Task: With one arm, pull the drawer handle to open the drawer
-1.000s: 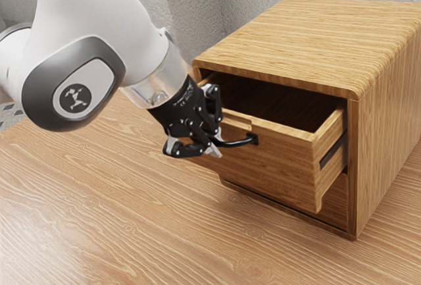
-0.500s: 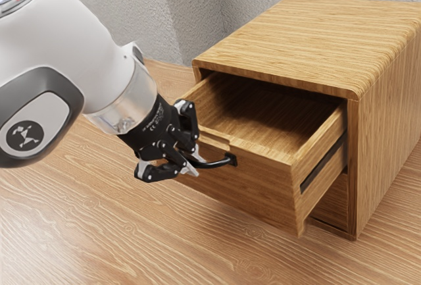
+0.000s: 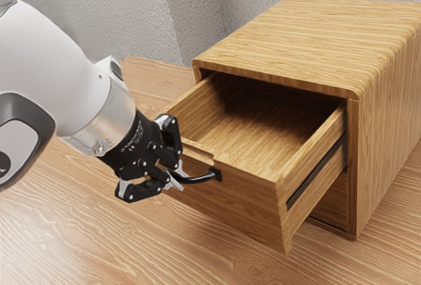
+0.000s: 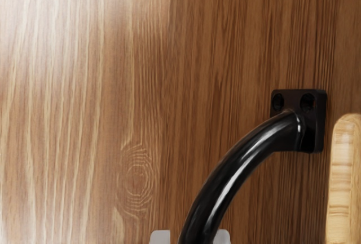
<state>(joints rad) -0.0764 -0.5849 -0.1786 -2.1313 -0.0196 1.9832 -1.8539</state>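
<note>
While pincer clamps handle, drawer stands well out of cabinet.

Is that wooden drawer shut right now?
No, the drawer stands pulled well out of the cabinet, its inside open to view, while the end effector grips its black handle.

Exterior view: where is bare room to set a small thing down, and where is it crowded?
Free: inside the drawer, between its walls; on the cabinet; on the table before the drawer. Crowded: at the handle, gripped by the gripper.
</note>
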